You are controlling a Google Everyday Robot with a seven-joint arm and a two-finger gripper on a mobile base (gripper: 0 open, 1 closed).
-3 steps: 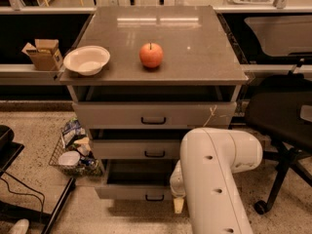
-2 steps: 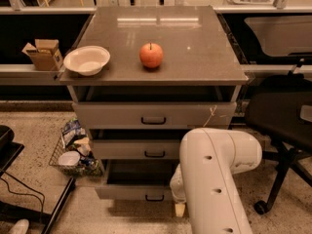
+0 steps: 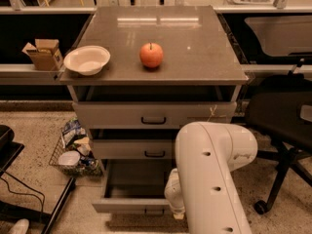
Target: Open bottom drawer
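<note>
The bottom drawer [image 3: 127, 206] is the lowest of three grey drawers and stands pulled out, with its dark tray [image 3: 136, 179] showing. Its small black handle [image 3: 153, 211] sits at the middle of the flat front. My white arm [image 3: 212, 174] fills the lower right of the camera view. My gripper [image 3: 174, 209] is low at the drawer's front, just right of the handle, mostly hidden behind the arm. The middle drawer [image 3: 131, 149] and top drawer [image 3: 151, 115] sit further in.
A red apple [image 3: 151, 55] and a white bowl [image 3: 87, 59] rest on the cabinet top [image 3: 195, 43]. A cardboard box [image 3: 44, 52] sits on a shelf at left. A wire basket of packets [image 3: 73, 152] stands left of the drawers. A black office chair [image 3: 282, 126] is at right.
The bottom drawer's front has come further out toward the camera, and my arm has shifted with it.
</note>
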